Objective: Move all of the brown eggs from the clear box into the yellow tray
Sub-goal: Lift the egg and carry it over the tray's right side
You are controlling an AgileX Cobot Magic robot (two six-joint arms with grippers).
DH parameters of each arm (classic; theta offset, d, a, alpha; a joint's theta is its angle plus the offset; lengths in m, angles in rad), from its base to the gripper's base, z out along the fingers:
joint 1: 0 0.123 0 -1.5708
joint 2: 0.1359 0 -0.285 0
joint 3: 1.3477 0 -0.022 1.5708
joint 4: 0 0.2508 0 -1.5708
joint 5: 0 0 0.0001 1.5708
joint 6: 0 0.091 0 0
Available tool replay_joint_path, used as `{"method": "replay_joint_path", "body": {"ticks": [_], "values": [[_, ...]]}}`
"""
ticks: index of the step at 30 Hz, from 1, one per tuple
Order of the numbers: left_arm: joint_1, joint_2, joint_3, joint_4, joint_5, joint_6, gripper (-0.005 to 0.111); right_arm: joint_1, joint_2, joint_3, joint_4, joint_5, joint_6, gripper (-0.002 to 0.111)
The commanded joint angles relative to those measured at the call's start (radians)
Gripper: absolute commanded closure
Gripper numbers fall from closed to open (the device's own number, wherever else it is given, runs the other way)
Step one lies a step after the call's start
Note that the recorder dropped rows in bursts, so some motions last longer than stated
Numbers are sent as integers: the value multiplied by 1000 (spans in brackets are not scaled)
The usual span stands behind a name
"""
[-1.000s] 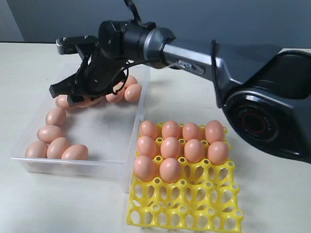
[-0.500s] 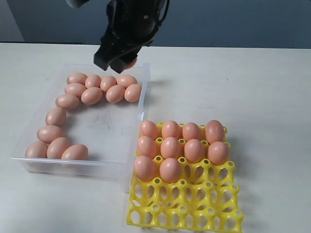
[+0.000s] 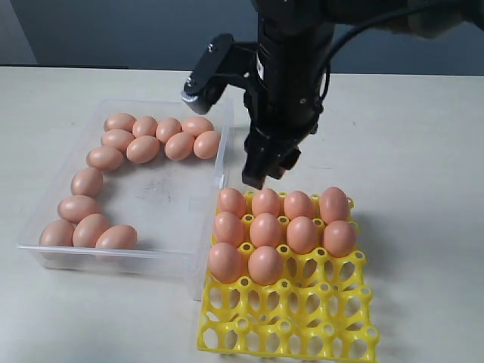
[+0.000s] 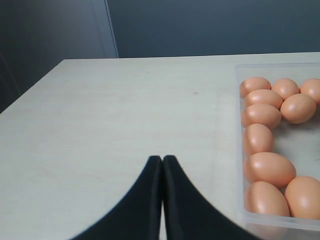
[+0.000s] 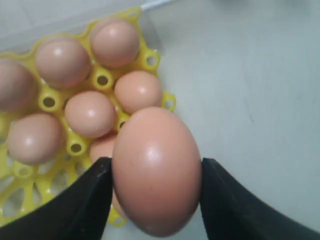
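Ten brown eggs (image 3: 265, 229): smooth and matte, seated in the bright yellow openwork plastic egg tray (image 3: 281, 286) at the near right. Two sit in the third row from the far edge, and four fill each of the two rows behind.
Tray front: the nearest rows show only yellow cups and knobs.
Tray and box: the tray's left edge lies just beside the near right corner of the shallow clear plastic box (image 3: 151, 257); whether they touch I cannot tell.
Fourteen in the box: more brown eggs, lined along its left wall and bunched at its far end, leaving the middle of the floor bare.
Right gripper (image 3: 266, 172): black, pointing down over the tray's far left corner. In the wrist view its fingers (image 5: 85, 205) clamp one brown egg, the held egg (image 5: 156, 170), from both sides.
Held egg: hangs above the tray's edge, clear of the seated eggs; the exterior view hides it behind the gripper.
Left gripper (image 4: 162, 159): black fingers pressed together with nothing between them, above the pale table (image 3: 408, 151) just outside the box wall.
Farthest: a dark grey wall (image 3: 113, 30) behind the table.
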Motion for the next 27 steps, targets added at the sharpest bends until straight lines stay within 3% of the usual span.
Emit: {"method": "replay_joint_path", "body": {"ticks": [1, 9, 22, 27], "values": [[-5, -5, 4, 0, -11, 0, 106, -5, -49, 118, 6, -3, 4, 108], [-5, -5, 4, 0, -11, 0, 106, -5, -101, 236, 80, -3, 4, 108], [-5, -5, 4, 0, -11, 0, 106, -5, -117, 255, 181, -3, 22, 108], [-5, -5, 4, 0, -11, 0, 106, -5, -152, 354, 333, -235, 22, 108]]}}
